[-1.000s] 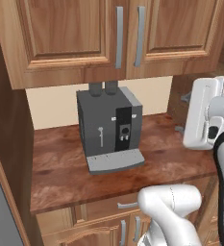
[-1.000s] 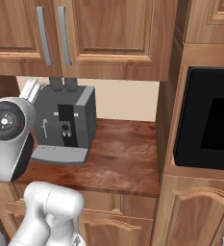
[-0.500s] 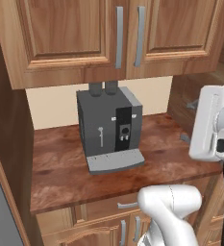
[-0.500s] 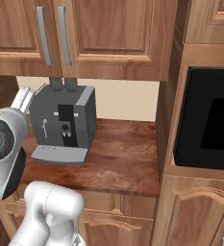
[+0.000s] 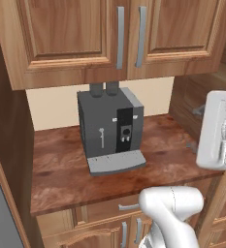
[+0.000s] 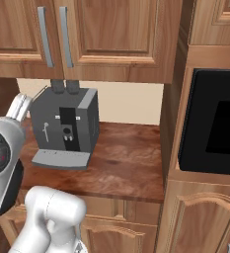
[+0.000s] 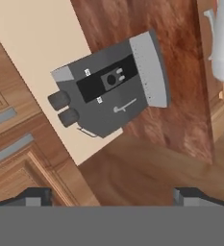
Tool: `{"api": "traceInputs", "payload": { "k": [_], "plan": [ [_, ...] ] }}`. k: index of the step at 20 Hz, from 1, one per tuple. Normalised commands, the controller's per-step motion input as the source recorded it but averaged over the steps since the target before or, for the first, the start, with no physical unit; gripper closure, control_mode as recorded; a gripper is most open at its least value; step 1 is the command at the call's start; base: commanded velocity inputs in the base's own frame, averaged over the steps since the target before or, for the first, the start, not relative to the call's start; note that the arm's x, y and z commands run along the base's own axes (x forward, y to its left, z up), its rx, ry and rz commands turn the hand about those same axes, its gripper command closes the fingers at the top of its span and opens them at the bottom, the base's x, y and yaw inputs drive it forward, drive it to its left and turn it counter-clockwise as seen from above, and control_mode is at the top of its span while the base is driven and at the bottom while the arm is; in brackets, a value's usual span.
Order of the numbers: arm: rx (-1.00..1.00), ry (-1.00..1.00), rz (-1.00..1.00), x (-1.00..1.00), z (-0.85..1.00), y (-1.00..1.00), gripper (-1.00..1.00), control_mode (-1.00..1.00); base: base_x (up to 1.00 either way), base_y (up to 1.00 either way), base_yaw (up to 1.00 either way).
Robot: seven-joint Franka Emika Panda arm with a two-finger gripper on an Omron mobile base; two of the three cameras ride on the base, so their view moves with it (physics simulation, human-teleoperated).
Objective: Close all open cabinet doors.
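Coffee machine: dark grey coffee machine point(image 5: 112, 128) stands on the brown wood-grain counter point(image 5: 56, 167), back near the cream wall point(image 5: 51, 104), directly under the cabinet doors. Grey drip tray at its front, two dark knobs on top.
Oven: black-fronted built-in oven point(image 6: 212, 123) set in a tall wooden column to the right of the counter.
Drawer: a drawer front point(image 5: 109, 208) with a short horizontal handle sits just under the counter edge.
Cabinet doors: two cabinet doors point(image 5: 66, 36) above the counter, side by side, long grey bar handles near their meeting edges. Both lie flush with each other and look shut.
Obstruction: white arm links cross the lower part of both base views; nothing stands between the coffee machine and the doors.
Gripper: gripper point(image 7: 111, 197), tips at the hand view's bottom corners, spread wide, nothing between them, touching nothing.
Hand view: rolled; coffee machine appears tilted, door handles at the left edge.
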Motion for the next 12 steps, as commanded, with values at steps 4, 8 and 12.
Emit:
{"api": "traceInputs", "payload": {
  "k": [4,8,12],
  "plan": [
    [0.00,-0.07,0.09,-1.00,-0.07,-0.05,-1.00,-1.00,0.00,0.00,0.00],
    [0.00,-0.01,0.17,-0.97,-0.12,0.00,-1.00,-1.00,0.00,0.00,0.00],
    [0.00,0.00,0.15,-0.35,-0.04,0.00,-1.00,-1.00,0.00,0.00,0.00]
  ]
}}
